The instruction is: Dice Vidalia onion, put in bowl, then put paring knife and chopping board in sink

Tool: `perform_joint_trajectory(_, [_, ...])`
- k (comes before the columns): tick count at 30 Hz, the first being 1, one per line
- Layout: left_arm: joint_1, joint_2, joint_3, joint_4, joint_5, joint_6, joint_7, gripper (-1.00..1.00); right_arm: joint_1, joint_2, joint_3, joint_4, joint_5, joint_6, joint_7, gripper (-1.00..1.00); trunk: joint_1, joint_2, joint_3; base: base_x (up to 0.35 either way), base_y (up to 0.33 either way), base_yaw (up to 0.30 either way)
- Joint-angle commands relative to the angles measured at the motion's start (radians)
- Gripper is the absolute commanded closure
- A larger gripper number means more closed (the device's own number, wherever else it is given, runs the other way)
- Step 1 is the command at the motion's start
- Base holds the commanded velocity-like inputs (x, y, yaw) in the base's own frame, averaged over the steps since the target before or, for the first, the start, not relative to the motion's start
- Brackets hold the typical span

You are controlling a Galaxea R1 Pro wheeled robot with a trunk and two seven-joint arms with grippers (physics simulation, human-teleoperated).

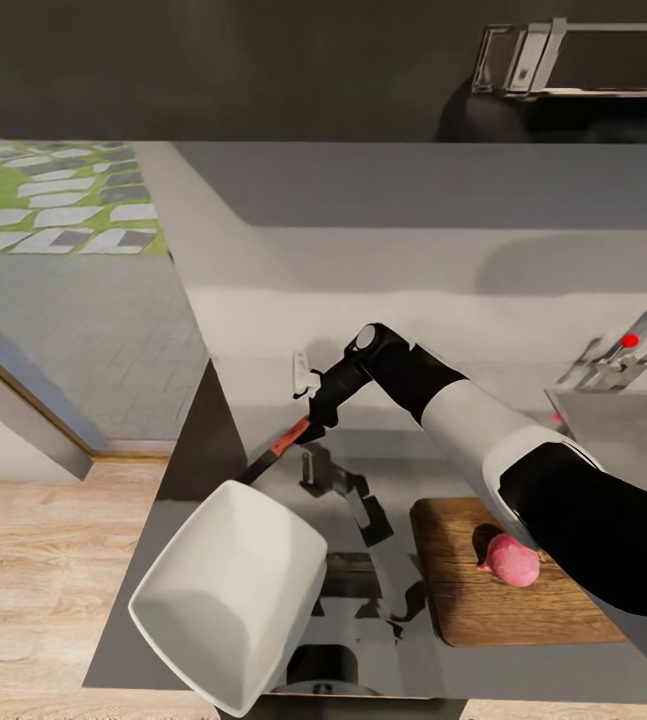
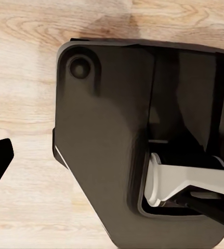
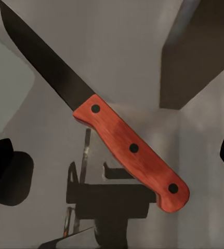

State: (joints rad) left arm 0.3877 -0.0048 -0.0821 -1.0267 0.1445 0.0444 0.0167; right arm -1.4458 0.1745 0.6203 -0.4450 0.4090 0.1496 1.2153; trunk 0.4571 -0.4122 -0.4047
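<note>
The paring knife (image 1: 281,445) lies flat on the grey countertop (image 1: 263,330), red handle toward the wall, dark blade pointing at the white bowl (image 1: 228,590). My right gripper (image 1: 315,405) hovers just over the handle end. In the right wrist view the knife (image 3: 130,148) lies between the wide-apart fingers of my right gripper (image 3: 114,155), which is open and holds nothing. The pink onion (image 1: 511,560) rests whole on the brown chopping board (image 1: 463,610). The sink (image 1: 623,420) is at the right. My left gripper (image 2: 112,161) hangs over my own base, open.
The tap (image 1: 628,345) with its red dot stands behind the sink. The bowl sits tilted at the countertop's front left corner, close to the blade tip. Wooden floor (image 1: 43,580) lies left of the counter. My right arm crosses over the board's far end.
</note>
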Motion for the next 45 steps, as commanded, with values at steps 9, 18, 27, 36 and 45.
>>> perform_joint_trajectory(9, [0.000, 0.002, -0.001, -0.005, 0.009, 0.005, 0.003, -1.00, -0.001, 0.000, 0.001, 0.001, 0.002, 0.010, -0.009, -1.00, 0.001, -0.002, -0.016, 0.000, 0.000, 0.000])
perform_joint_trajectory(18, [0.000, 0.003, -0.001, -0.005, 0.009, 0.005, 0.003, -1.00, -0.001, 0.000, 0.002, 0.002, 0.002, 0.010, -0.010, -1.00, 0.001, -0.002, -0.031, 0.000, 0.000, 0.000])
perform_joint_trajectory(27, [0.000, 0.006, 0.001, -0.007, 0.009, 0.005, 0.003, -1.00, -0.001, 0.000, 0.003, 0.003, 0.022, 0.010, -0.011, -1.00, 0.001, -0.002, -0.045, 0.000, 0.000, 0.000])
perform_joint_trajectory(36, [0.000, 0.006, 0.001, -0.007, 0.009, 0.005, 0.003, -1.00, -0.001, 0.000, 0.003, 0.003, 0.036, 0.010, -0.011, -1.00, 0.001, -0.002, -0.060, 0.000, 0.000, 0.000])
perform_joint_trajectory(45, [0.000, 0.006, 0.001, -0.008, 0.009, 0.005, 0.003, -1.00, -0.001, 0.000, 0.002, 0.003, 0.036, 0.010, -0.011, -1.00, 0.001, -0.002, -0.075, 0.011, 0.025, 0.000])
